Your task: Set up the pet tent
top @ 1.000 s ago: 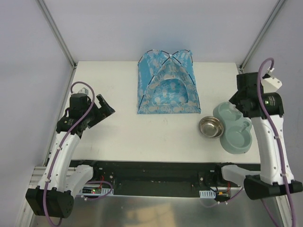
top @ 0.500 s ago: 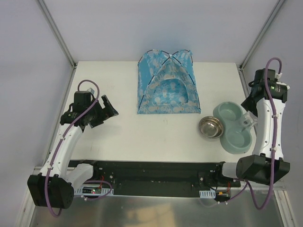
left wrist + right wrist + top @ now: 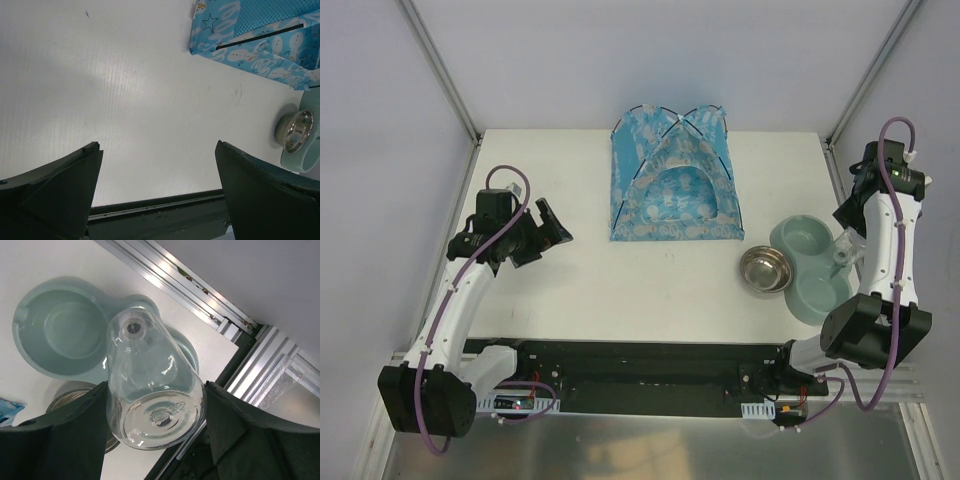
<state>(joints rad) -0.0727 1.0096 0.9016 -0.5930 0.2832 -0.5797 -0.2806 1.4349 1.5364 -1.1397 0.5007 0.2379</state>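
L jaws: stood wide apart, empty, white table (image 3: pixel 125 100) ahead.
R jaws: clamped clear plastic bottle (image 3: pixel 150 390), neck twd pale-green feeder dish (image 3: pixel 55 335) beyond tips.
Do well: line neck w/ well, lower slow.

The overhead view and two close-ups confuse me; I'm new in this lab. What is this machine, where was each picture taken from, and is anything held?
Two robot arms are bolted to a white table. The wide picture comes from a fixed camera above and behind them; the other two come from a camera on each wrist, looking past its dark fingers. On the table are a blue printed pet tent, a pale green double feeding dish and a steel bowl next to it. The left end effector is open and empty over bare table. The right end effector grips a clear bottle over the dish.
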